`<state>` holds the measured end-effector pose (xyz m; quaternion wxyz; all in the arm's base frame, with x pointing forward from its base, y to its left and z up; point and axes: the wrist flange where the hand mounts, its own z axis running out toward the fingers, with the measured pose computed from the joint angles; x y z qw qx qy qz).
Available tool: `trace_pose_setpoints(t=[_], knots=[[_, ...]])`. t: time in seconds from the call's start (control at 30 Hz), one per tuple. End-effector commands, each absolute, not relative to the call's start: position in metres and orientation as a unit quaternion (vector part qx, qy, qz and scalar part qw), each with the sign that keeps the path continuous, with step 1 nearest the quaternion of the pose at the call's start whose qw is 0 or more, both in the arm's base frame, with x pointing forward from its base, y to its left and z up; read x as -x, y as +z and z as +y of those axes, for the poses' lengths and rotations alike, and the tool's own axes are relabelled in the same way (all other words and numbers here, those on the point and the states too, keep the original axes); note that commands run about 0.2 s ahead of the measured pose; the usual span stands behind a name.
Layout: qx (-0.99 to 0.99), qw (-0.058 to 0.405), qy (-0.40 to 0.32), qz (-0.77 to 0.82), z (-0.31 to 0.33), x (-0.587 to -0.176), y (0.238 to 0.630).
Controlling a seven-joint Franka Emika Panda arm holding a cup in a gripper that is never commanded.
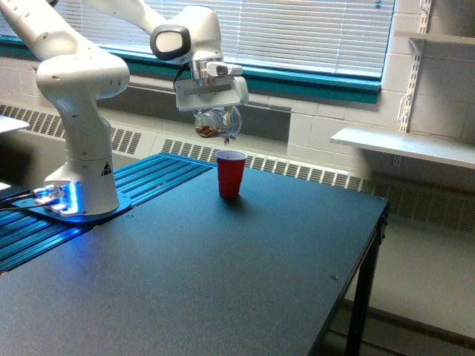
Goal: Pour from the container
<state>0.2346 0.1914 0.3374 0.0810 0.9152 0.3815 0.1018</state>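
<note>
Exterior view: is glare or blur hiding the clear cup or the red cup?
Exterior view: bright blinds backlight the scene, but the clear cup reads soft and small, brown bits visible; the red cup is sharp, with a faint shadow on the table.

No readable text in view

The robot arm's base column carries a small dark triangular warning sign on its side; its symbol is too small to make out. No other markings show.
</note>
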Motion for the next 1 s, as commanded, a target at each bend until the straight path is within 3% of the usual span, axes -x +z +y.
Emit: trace_pose_setpoints(t=[0.03, 1.0], knots=[[-0.915, 0.091, 0.086, 0.384, 0.179, -0.233, 0.324], [-0.902, 0.113, 0.074, 0.411, 0.195, -0.235, 0.319]])
